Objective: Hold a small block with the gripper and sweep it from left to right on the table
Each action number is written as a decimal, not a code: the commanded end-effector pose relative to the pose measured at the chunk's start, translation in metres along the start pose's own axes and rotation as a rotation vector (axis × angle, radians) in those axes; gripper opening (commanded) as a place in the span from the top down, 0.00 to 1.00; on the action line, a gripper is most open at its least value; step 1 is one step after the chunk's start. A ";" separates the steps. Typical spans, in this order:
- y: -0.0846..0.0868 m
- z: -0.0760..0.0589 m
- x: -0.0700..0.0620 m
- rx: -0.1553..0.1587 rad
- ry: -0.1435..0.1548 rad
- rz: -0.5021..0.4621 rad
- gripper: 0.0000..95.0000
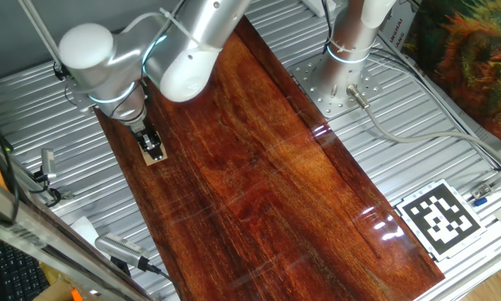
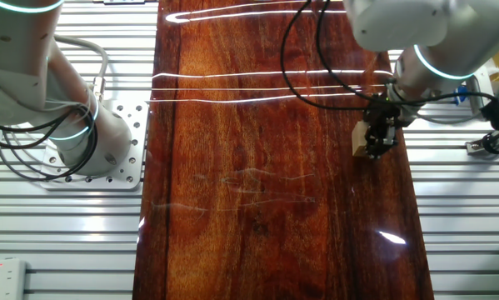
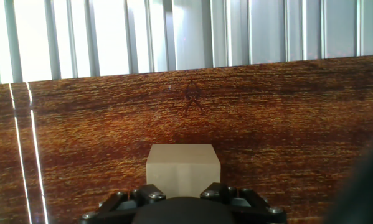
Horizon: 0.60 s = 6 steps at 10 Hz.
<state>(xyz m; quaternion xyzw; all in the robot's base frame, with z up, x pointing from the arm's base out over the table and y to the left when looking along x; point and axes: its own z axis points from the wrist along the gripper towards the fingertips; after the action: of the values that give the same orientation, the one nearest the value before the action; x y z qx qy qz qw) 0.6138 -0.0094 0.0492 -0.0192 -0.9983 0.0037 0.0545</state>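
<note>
The table [image 1: 283,184] is seen as a long glossy board laid over a ribbed grey metal surface [image 1: 451,142]; the small block [image 3: 182,169] is beneath the jaws of the gripper [image 1: 153,148], low against the wood and close to one long edge; the board's width across to the opposite edge lies open, so the sweep is judged to have ample room.

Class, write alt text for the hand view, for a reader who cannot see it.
A small tan wooden cube sits beneath the black gripper fingers at the bottom, resting on a glossy reddish-brown wooden board. Ribbed grey metal surface runs beyond the board's far edge.
</note>
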 end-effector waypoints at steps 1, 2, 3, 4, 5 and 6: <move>0.000 -0.002 0.002 -0.008 -0.003 -0.001 1.00; 0.000 -0.002 0.002 -0.007 -0.004 -0.001 1.00; 0.000 -0.002 0.002 -0.006 -0.005 -0.002 1.00; 0.000 -0.002 0.002 -0.006 -0.004 -0.003 1.00; 0.000 -0.001 0.002 -0.006 0.000 -0.002 1.00; 0.000 0.001 0.001 -0.005 0.000 0.004 1.00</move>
<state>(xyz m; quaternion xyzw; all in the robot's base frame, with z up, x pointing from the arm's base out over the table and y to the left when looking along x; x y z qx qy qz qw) 0.6133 -0.0093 0.0477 -0.0216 -0.9983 0.0010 0.0542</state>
